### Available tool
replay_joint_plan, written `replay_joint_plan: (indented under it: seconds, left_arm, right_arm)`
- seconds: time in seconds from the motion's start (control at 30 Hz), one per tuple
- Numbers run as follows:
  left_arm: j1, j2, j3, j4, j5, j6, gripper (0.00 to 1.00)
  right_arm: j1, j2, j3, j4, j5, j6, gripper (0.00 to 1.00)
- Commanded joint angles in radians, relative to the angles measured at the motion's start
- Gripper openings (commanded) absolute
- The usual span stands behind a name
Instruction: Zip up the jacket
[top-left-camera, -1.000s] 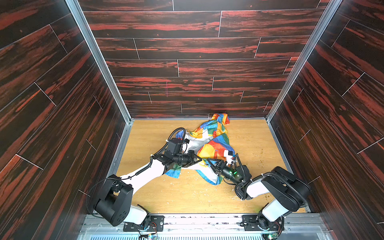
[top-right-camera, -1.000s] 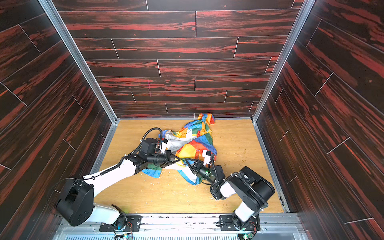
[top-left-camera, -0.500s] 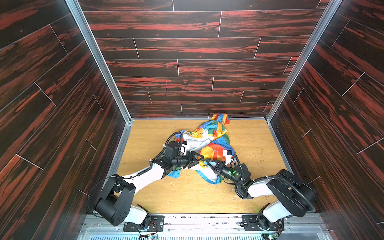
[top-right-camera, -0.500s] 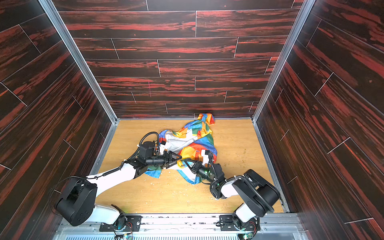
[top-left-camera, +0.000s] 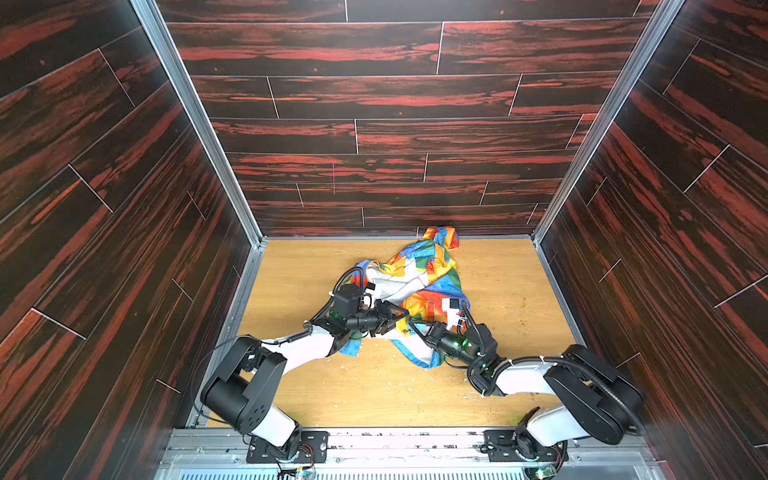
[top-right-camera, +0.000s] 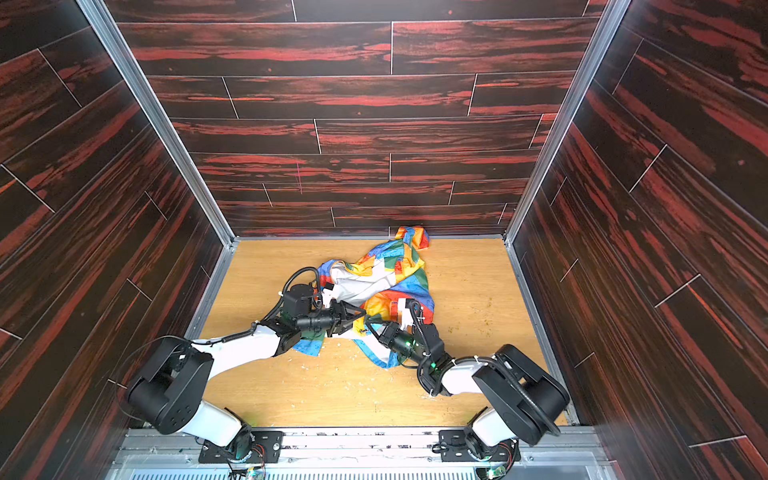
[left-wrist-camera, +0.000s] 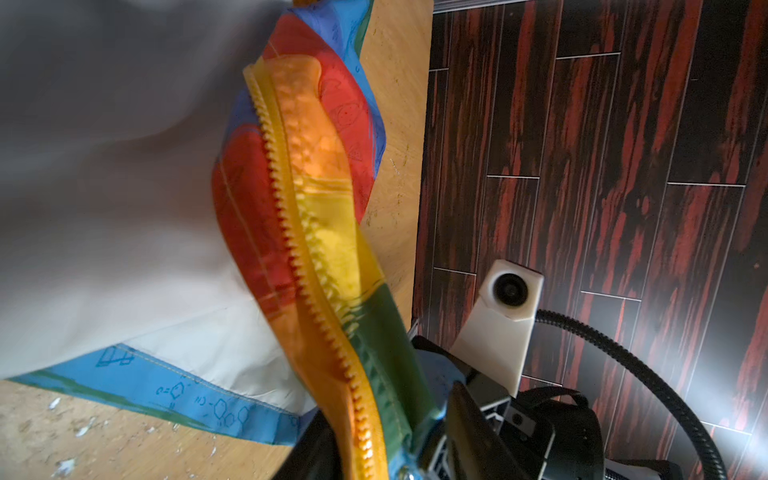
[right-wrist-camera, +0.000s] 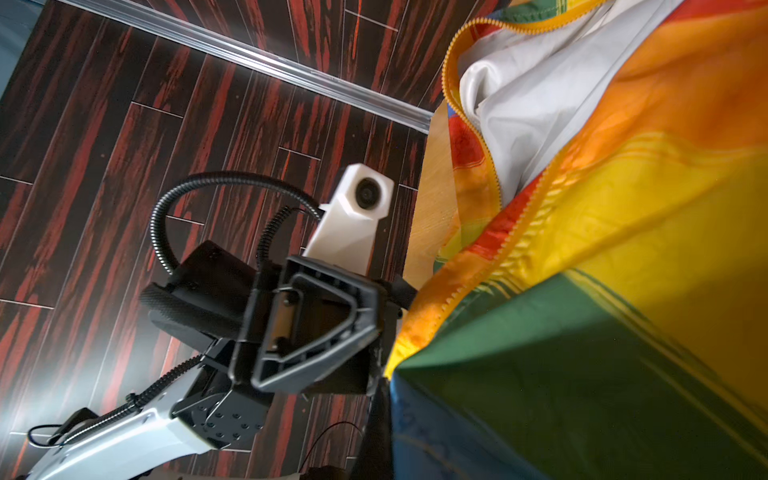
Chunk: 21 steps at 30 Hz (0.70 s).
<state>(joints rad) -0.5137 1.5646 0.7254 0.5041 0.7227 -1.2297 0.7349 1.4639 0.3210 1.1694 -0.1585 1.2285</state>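
Jacket (top-left-camera: 419, 276): one, lying crumpled on the wooden table (top-left-camera: 519, 316), just beyond the tips of the two grippers. Its long axis runs from the grippers away toward the back wall (top-left-camera: 374, 124), and its far, bunched end touches the foot of that wall. Its near hem lies at and under the grippers. The front is open, so the lining (left-wrist-camera: 124, 187) faces up.

Material: the shell is thin, smooth and much creased. It is made of blocks of red, orange, yellow, green and blue, printed with faint blue line drawings. The lining is plain white.

Zipper (left-wrist-camera: 291, 216): small saw-like plastic teeth, yellow to orange, on a solid yellow-orange tape. The right wrist view shows two tooth rows, one curved (right-wrist-camera: 469, 124) and one nearly straight (right-wrist-camera: 511, 232). They stand apart around the lining and draw together toward the left gripper.

Left gripper (top-left-camera: 400, 319): black, with open triangular frame fingers (right-wrist-camera: 328, 359). The zipper's lower end reaches its tips. The pictures do not show whether the fingers are pinching it or standing apart.

Right gripper (top-left-camera: 412, 325): pressed together on the blue-and-green corner of the jacket's hem. Its tips are close to those of the left gripper, with the zipper's end between the two.

Count: one jacket, two tooth rows, two grippers. There are also two white camera housings, one per wrist (left-wrist-camera: 513, 291) (right-wrist-camera: 365, 195), each with a ribbed black cable (left-wrist-camera: 623, 353). Many white flecks (top-left-camera: 374, 376) lie scattered on the table on the near side of both grippers.
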Motion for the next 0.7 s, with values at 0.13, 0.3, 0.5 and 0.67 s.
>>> replay_joint_plan:
  seconds: [0.13, 0.3, 0.5, 0.67]
  left_arm:
    - [-0.033, 0.074, -0.012, 0.143, 0.013, -0.068, 0.54]
    - [-0.033, 0.126, -0.022, 0.338, 0.001, -0.176, 0.49]
    - [-0.034, 0.181, -0.036, 0.487, -0.004, -0.245, 0.18]
    - [-0.033, 0.216, -0.019, 0.558, 0.007, -0.253, 0.0]
  right_arm:
    - [0.007, -0.097, -0.004, -0.094, 0.036, -0.063, 0.0]
    - [0.007, -0.08, -0.011, -0.073, 0.03, -0.052, 0.0]
    - [0.006, -0.112, -0.005, -0.114, 0.037, -0.081, 0.0]
    - [0.007, -0.178, 0.02, -0.221, 0.054, -0.144, 0.0]
